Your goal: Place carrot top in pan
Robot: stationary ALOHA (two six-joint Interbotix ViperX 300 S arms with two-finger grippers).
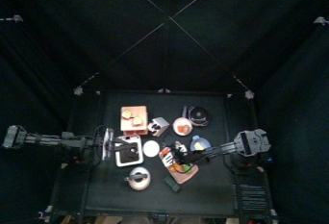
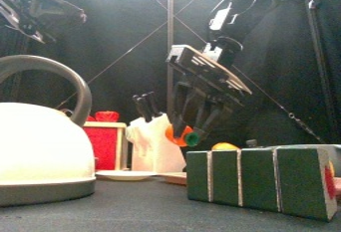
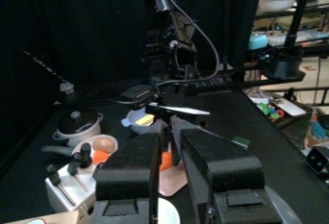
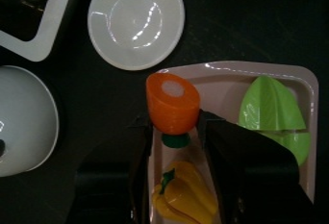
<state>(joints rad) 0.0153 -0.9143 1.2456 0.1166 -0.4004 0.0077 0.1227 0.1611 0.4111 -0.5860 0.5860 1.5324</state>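
The carrot top (image 4: 174, 105), an orange stub with a green end, sits between my right gripper's (image 4: 193, 156) jaws, which are shut on it. It hangs just above a pale tray (image 4: 298, 72). In the front view the right gripper (image 2: 194, 133) holds the orange and green piece (image 2: 190, 135) off the table. In the top view the right gripper (image 1: 182, 161) is over the tray (image 1: 186, 172). The dark pan (image 1: 199, 113) stands farther back on the table and also shows in the left wrist view (image 3: 80, 125). My left gripper (image 1: 123, 150) rests left of centre, jaws part open.
The tray holds a green piece (image 4: 275, 112) and a yellow piece (image 4: 180, 191). A white plate (image 4: 135, 21) and a white kettle (image 4: 19, 117) lie beside it. A pale bowl with orange food in it, a wooden block (image 1: 133, 117) and a knife block (image 2: 159, 141) stand nearby.
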